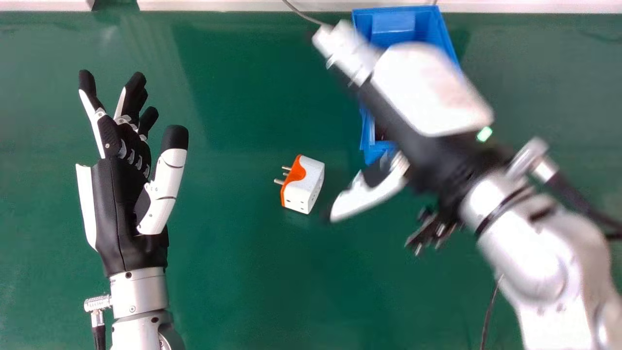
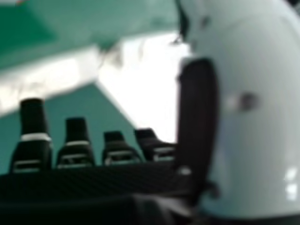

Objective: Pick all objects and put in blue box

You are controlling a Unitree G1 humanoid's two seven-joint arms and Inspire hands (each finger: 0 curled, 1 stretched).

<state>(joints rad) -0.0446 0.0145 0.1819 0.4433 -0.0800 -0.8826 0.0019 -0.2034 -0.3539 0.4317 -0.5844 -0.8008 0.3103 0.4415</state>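
Plug adapter (image 1: 306,187) lies between the open left hand (image 1: 119,194) and open right hand (image 1: 430,92).

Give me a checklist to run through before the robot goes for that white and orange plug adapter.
1. Adapter uncovered on the table: ok.
2. Right hand ready to grasp: ok, its fingers look extended.
3. Right hand lined up with the adapter: not ok, it's over the blue box.
4. Left hand away from the adapter: ok, it's off to the left.
5. Room inside the box: cannot tell, the right hand and arm hide much of it.
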